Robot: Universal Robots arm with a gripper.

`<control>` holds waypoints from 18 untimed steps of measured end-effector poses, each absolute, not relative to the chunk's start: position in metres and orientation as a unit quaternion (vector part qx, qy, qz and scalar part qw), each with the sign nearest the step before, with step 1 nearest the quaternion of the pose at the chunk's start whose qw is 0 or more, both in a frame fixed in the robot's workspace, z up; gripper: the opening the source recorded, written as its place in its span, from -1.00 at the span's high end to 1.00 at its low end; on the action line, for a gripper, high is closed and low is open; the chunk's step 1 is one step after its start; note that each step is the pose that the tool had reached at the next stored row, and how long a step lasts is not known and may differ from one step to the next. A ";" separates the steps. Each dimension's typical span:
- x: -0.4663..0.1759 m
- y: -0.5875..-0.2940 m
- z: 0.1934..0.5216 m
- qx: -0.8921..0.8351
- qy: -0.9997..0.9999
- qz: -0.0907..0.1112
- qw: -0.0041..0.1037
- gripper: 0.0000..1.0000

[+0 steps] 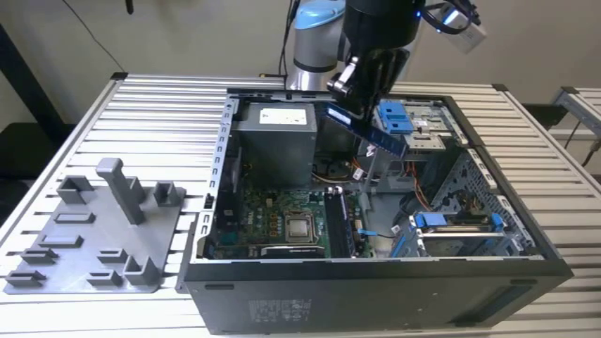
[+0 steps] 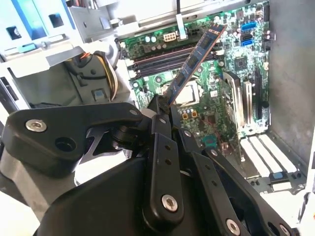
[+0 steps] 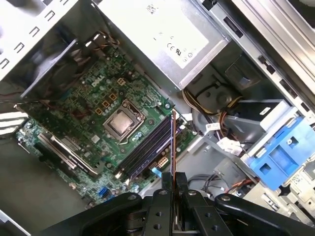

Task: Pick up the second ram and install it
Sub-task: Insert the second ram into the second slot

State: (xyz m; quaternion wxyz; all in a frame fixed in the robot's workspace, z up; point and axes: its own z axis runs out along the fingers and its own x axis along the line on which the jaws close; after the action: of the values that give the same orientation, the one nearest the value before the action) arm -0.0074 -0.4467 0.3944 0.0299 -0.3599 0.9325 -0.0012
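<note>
Closest in both wrist views is the gripper (image 2: 163,104), its fingers pinching the ram (image 2: 195,55) near its middle. That ram hangs tilted in the air above the open case (image 1: 376,274), over the motherboard (image 3: 113,108). Beside the case, on the exterior view's left, lies a tray (image 1: 94,243).

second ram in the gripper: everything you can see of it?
The second ram is a long, thin, flat stick: a blue-looking board with a row of dark chips. Its middle is clamped in the gripper's shut jaws; both ends jut free, tilted, above the motherboard of the open computer case. It touches nothing else and sits in no slot.
</note>
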 end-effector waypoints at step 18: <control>-0.007 -0.447 0.394 -0.283 0.959 -0.010 0.026 0.72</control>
State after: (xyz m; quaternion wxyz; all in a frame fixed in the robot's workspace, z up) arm -0.0075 -0.4468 0.3944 0.0257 -0.2829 0.9588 -0.0100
